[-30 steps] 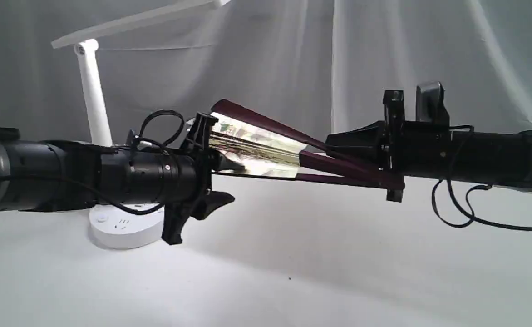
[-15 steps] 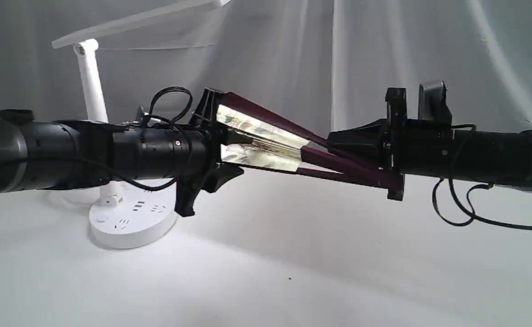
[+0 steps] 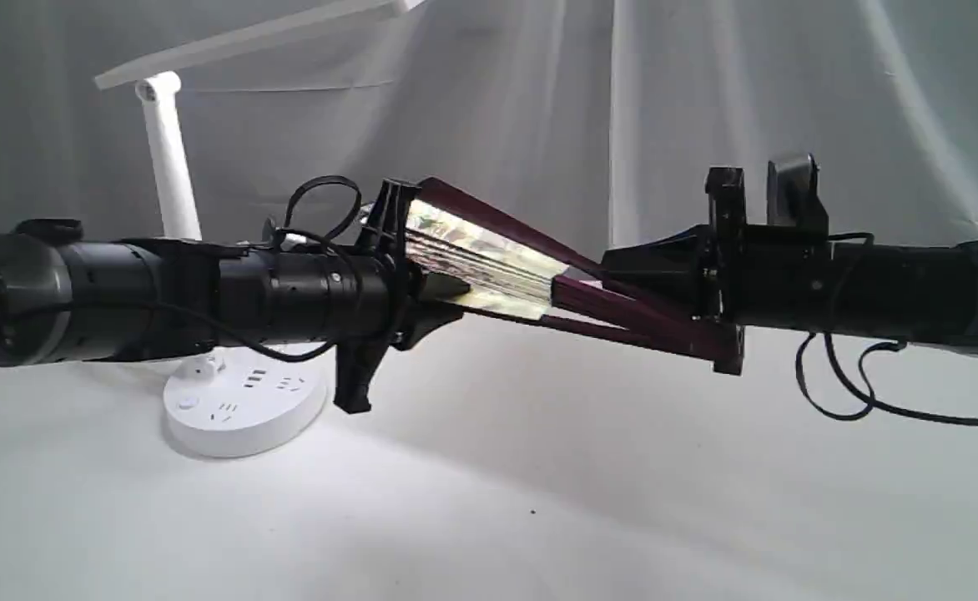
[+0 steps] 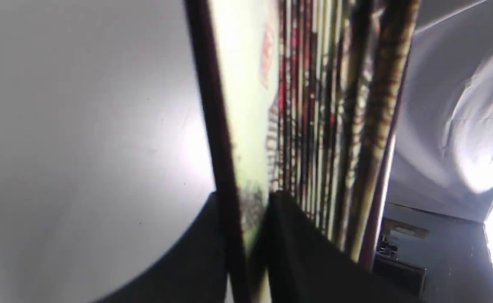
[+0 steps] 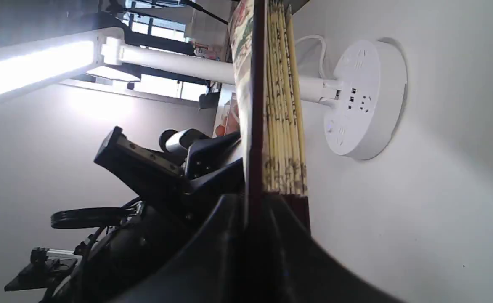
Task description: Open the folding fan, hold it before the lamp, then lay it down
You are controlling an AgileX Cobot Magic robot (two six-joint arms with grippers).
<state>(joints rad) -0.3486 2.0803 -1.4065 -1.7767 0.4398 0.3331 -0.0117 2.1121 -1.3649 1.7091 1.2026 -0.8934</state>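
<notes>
The folding fan [image 3: 489,259] hangs in the air between my two grippers, spread only into a narrow wedge, with its maroon guards [image 3: 497,221] fanning out from the right. My left gripper [image 3: 435,296] is shut on the fan's paper end; in the left wrist view a dark guard and cream paper [image 4: 250,126] sit pinched between the fingers [image 4: 297,244]. My right gripper [image 3: 622,284] is shut on the maroon ribs near the pivot, and its fingers [image 5: 229,235] clamp a guard [image 5: 255,160]. The white lamp [image 3: 168,159] stands behind the left arm, lit, its head [image 5: 36,67] glowing.
The lamp's round base [image 3: 243,405] with sockets sits on the white cloth table [image 3: 539,501] just under my left arm. A white cord [image 5: 314,42] leaves the base. White drapes [image 3: 706,83] form the backdrop. A black cable loop [image 3: 839,384] dangles below my right arm.
My left gripper rose, then shifted right towards the right gripper, exposing more of the lamp base. The fan's wedge looks a little narrower and tilts down to the right. The right arm stayed still.
</notes>
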